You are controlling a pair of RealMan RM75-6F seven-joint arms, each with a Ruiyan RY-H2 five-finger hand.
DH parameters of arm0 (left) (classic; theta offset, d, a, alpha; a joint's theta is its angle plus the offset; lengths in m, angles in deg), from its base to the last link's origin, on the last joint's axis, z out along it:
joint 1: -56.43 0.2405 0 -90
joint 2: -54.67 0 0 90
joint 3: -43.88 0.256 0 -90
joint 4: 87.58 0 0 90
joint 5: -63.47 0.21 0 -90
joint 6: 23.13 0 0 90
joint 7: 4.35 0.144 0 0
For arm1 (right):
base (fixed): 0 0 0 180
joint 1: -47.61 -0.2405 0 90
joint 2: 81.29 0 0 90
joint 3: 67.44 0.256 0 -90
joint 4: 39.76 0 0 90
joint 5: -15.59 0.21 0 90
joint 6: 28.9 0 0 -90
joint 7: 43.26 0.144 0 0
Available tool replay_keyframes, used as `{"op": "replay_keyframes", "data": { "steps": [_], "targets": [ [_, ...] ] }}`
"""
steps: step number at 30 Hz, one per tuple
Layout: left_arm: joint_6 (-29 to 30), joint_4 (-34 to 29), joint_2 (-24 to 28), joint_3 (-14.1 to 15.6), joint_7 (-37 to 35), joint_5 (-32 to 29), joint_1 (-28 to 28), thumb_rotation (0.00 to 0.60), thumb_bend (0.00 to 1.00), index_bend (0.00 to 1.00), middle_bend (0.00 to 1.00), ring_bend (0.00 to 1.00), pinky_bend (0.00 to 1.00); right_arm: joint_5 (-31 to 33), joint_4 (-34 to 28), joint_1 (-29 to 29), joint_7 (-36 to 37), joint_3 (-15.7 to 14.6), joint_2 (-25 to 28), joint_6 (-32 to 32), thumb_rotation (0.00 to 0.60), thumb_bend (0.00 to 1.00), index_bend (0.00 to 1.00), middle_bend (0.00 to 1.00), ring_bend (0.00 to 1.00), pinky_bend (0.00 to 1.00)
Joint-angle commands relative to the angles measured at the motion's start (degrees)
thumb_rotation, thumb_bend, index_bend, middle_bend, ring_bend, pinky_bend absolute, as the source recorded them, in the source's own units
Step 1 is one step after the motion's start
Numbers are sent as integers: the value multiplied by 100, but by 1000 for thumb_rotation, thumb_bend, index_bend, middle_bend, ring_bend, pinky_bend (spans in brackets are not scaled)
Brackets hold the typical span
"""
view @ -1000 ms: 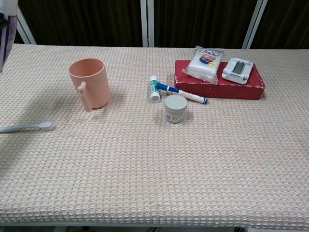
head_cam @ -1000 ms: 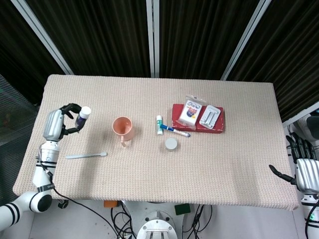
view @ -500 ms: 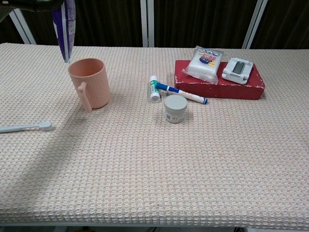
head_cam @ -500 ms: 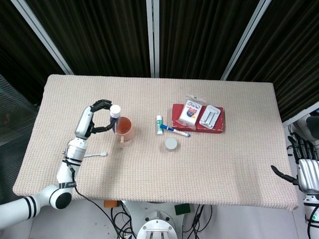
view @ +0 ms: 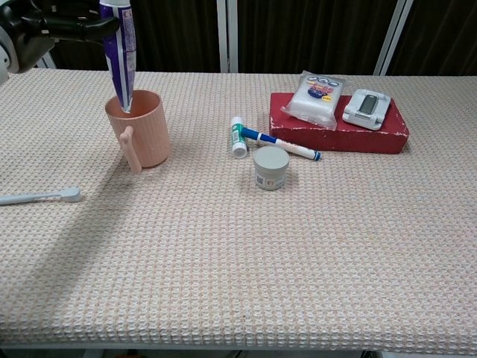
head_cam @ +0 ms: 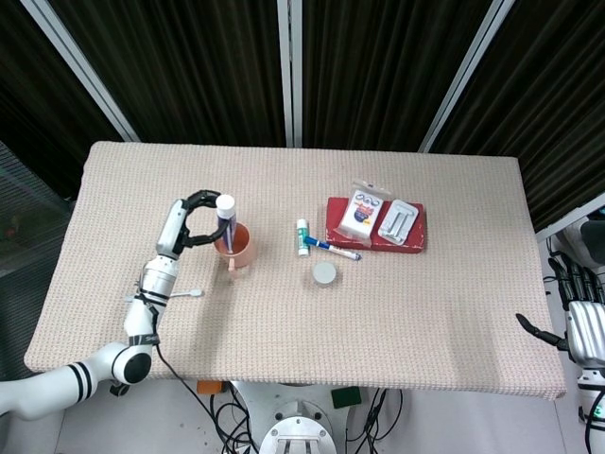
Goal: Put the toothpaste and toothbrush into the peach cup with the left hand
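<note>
The peach cup (head_cam: 236, 243) (view: 141, 130) stands upright left of the table's middle, handle toward the front. My left hand (head_cam: 194, 219) (view: 45, 26) pinches the purple-and-white toothpaste tube (head_cam: 225, 219) (view: 119, 56) by its upper end, cap up. The tube hangs upright with its lower tip dipping just inside the cup's rim. The pale toothbrush (head_cam: 184, 294) (view: 41, 197) lies flat on the table, left of and nearer than the cup. My right hand (head_cam: 579, 326) hangs beyond the table's right edge with its fingers apart and nothing in it.
A small round jar (view: 270, 168), a white stick (view: 238, 137) and a blue pen (view: 282, 145) lie right of the cup. A red box (view: 339, 123) carries a white packet (view: 319, 97) and a grey device (view: 367, 107).
My left hand has carried the toothpaste rightward from the table's left edge to above the cup and lowered its tip into the rim. The toothbrush and right hand stayed put.
</note>
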Motion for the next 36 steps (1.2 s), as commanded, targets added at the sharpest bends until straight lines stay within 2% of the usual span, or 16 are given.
{"op": "replay_keyframes", "data": {
  "steps": [1, 6, 11, 18, 21, 30, 36],
  "targets": [
    [-3, 101, -71, -16, -57, -12, -31, 600, 395, 706, 609, 231, 319, 18, -6, -22, -25, 3, -6, 46, 500, 382, 0, 0, 0, 0],
    [-78, 414, -233, 13, -104, -32, -99, 600, 395, 706, 609, 231, 319, 4, -28, -40, -77, -2, -21, 66, 498, 382, 0, 0, 0, 0],
    [-232, 665, -334, 174, -154, -8, -103, 600, 385, 696, 577, 223, 320, 48, -1, -34, -58, 6, -31, 85, 497, 382, 0, 0, 0, 0],
    [-388, 904, -408, 372, -281, 136, -105, 600, 381, 632, 269, 139, 322, 41, 28, -36, -44, 4, -51, 83, 498, 383, 0, 0, 0, 0],
    [-340, 1024, -479, 409, -304, 191, -94, 600, 380, 619, 216, 130, 322, 39, 37, -28, -36, 2, -56, 73, 498, 382, 0, 0, 0, 0],
    [-392, 1256, -536, 527, -339, 236, -49, 600, 380, 603, 182, 129, 321, 57, 75, -18, -7, 6, -78, 70, 498, 382, 0, 0, 0, 0],
    [-390, 1394, -543, 635, -485, 367, -7, 600, 377, 556, 171, 119, 307, 39, 68, -27, 13, -7, -63, 97, 497, 370, 0, 0, 0, 0]
  ]
}}
